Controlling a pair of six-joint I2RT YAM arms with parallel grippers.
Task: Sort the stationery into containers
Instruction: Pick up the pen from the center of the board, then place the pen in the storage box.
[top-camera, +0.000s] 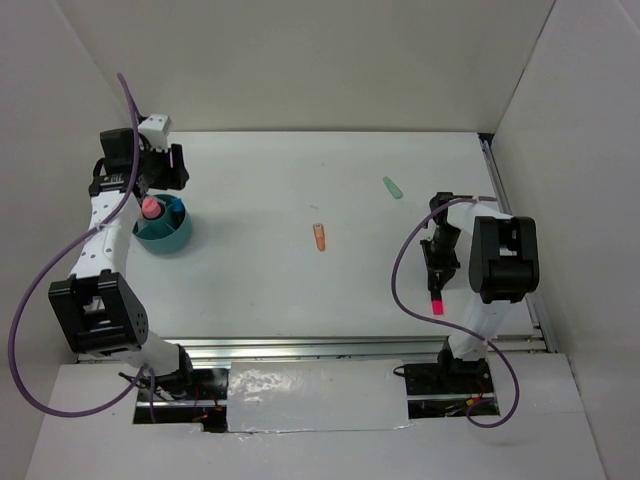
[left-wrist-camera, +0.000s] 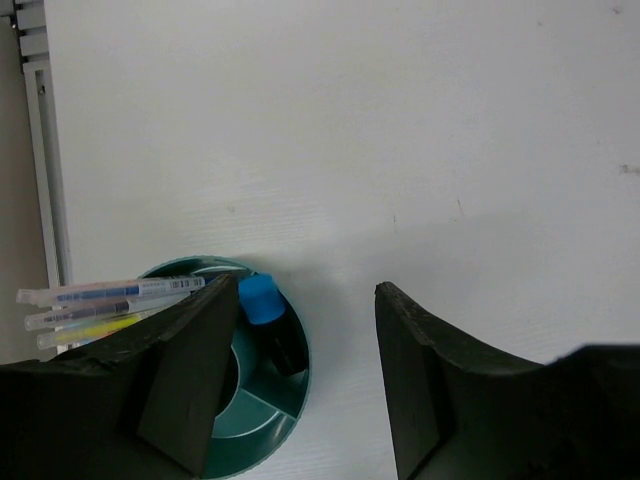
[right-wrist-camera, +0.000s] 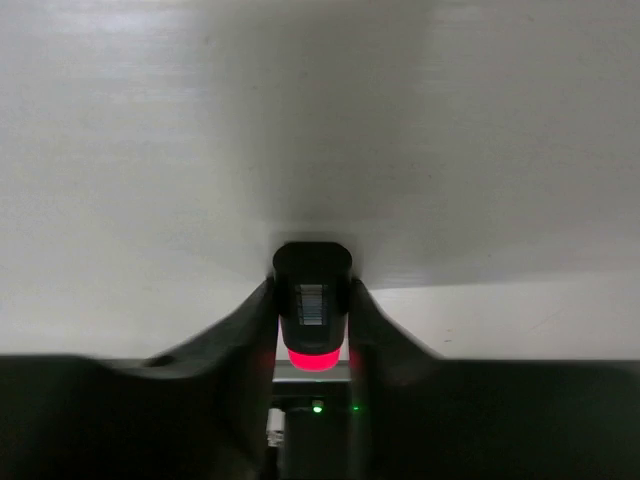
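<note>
The round teal tub (top-camera: 168, 238) stands at the left and holds a pink-capped tube (top-camera: 150, 208). In the left wrist view the tub (left-wrist-camera: 297, 352) holds a blue-capped black marker (left-wrist-camera: 264, 305) and thin pens (left-wrist-camera: 110, 295). My left gripper (top-camera: 172, 168) hangs open and empty just beyond the tub (left-wrist-camera: 305, 292). My right gripper (top-camera: 438, 268) is shut on a black marker with a pink-red end (top-camera: 437, 305), down at table level at the right; the marker also shows in the right wrist view (right-wrist-camera: 312, 305). An orange marker (top-camera: 319, 237) and a green one (top-camera: 392, 187) lie on the table.
White walls enclose the table on three sides. A metal rail (top-camera: 350, 345) runs along the near edge, and another (top-camera: 515, 240) along the right edge. Purple cables loop from both arms.
</note>
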